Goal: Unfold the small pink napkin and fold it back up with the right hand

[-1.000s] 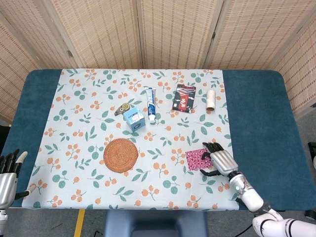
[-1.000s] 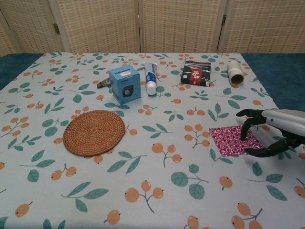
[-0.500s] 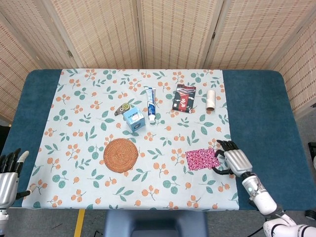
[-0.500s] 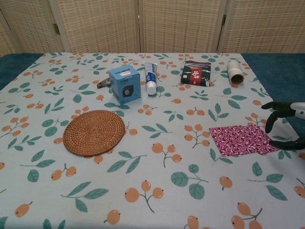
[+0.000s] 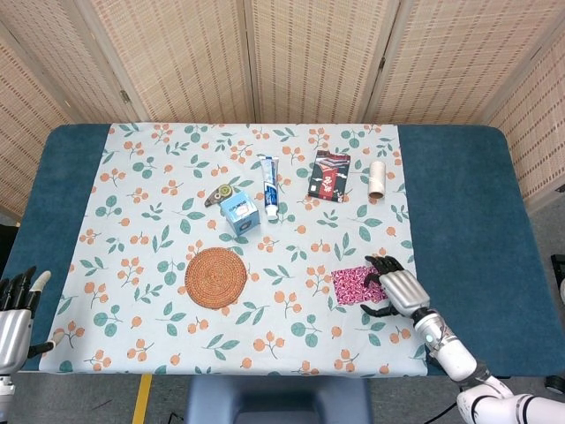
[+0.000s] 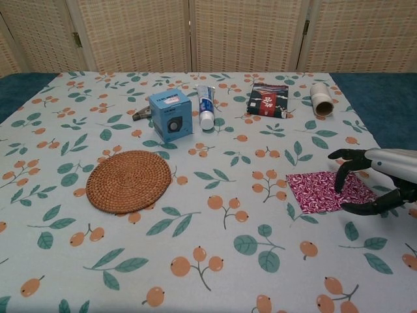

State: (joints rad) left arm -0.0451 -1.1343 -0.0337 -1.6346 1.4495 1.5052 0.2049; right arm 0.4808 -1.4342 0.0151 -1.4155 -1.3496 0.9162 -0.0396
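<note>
Pink napkin (image 6: 324,190) is lain flat on floral tablecloth (image 6: 215,235), its right edge covered by right hand (image 6: 380,182) with fingers curled, grip unclear.

Woven mat (image 5: 215,276) is lying near front, left of centre, w/ box (image 5: 239,212) sitting just behind it. Toothpaste tube (image 5: 269,185) is lying just right of box; small tool (image 5: 219,194) is resting at box's back-left corner. Booklet (image 5: 329,175) is sitting further right, roll (image 5: 378,179) right of that. Napkin (image 5: 354,284) is lying flat at front right, well apart from mat, w/ right hand (image 5: 396,288) over its right edge. Left hand (image 5: 16,309) is hanging off table's front-left corner.
</note>
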